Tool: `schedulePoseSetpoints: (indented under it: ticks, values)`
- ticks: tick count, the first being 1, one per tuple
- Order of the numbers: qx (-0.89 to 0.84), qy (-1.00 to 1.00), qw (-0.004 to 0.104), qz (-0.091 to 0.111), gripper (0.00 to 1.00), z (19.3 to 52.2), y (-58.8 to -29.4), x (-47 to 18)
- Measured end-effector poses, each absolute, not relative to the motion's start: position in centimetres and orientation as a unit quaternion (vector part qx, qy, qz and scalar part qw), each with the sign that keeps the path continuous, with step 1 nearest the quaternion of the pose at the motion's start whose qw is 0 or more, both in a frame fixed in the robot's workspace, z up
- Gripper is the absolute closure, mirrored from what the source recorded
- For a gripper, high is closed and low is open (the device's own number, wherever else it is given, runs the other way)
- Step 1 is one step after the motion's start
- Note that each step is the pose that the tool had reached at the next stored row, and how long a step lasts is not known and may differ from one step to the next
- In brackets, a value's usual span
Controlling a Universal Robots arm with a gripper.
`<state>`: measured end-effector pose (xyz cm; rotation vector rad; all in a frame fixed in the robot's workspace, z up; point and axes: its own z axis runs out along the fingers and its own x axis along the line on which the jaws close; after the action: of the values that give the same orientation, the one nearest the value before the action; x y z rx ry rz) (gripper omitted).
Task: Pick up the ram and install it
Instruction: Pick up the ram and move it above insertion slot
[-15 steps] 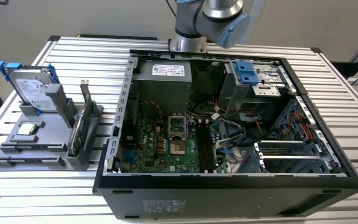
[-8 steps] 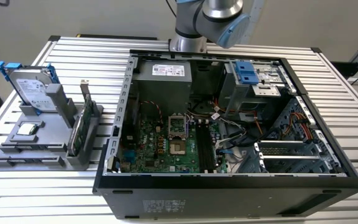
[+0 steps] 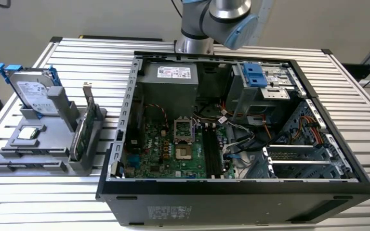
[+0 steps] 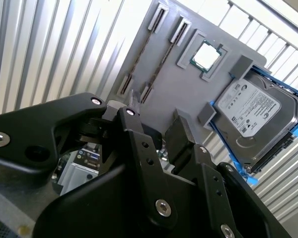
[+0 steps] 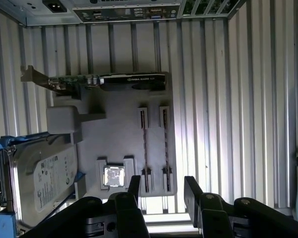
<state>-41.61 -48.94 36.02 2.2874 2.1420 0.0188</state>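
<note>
Hovering above the tray (image 5: 119, 129), the tool (image 5: 163, 184) is spread wide and holds nothing. In the first wrist view its two black fingers (image 5: 192, 191) frame the near ends of the tray's two long slots, with a clear gap between them. The second wrist view shows the tool (image 4: 156, 111) with the same wide gap, above the grey tray (image 4: 188, 94).

The ram (image 5: 144, 148) stands on edge in one slot, seen edge-on as a thin dark strip held between two end brackets. A second stick (image 5: 166, 148) stands in the slot just beside it, parallel to the first. Both strips also appear in the second wrist view, the ram (image 4: 139, 55) and the second stick (image 4: 162, 64). Chips and label cannot be made out from this angle. The tool touches neither stick.

Other parts on the tray:
- The chip (image 5: 113, 176) lies flat in a square pocket just beside the slots.
- The drive (image 5: 44, 178) leans upright in its blue rails.
- The card (image 5: 131, 81) stands on edge at the tray's far end, metal bracket at one end.

In the exterior view the tray (image 3: 44, 142) rests on the slatted bench (image 3: 365, 120), on the exterior view's left of the open case (image 3: 236, 190). The card (image 3: 85, 125) stands on the side nearest the case, the drive (image 3: 34, 91) on the side away from it. The board (image 3: 165, 144) lies inside the case. The arm (image 3: 227, 19) enters at the upper edge.
</note>
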Motion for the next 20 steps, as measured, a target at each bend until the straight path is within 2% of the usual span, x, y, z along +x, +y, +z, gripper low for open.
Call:
schedulePoseSetpoints:
  ticks: [20]
  values:
    - [0.73, 0.684, 0.004, 0.006, 0.0, 35.38, -48.94, -41.61]
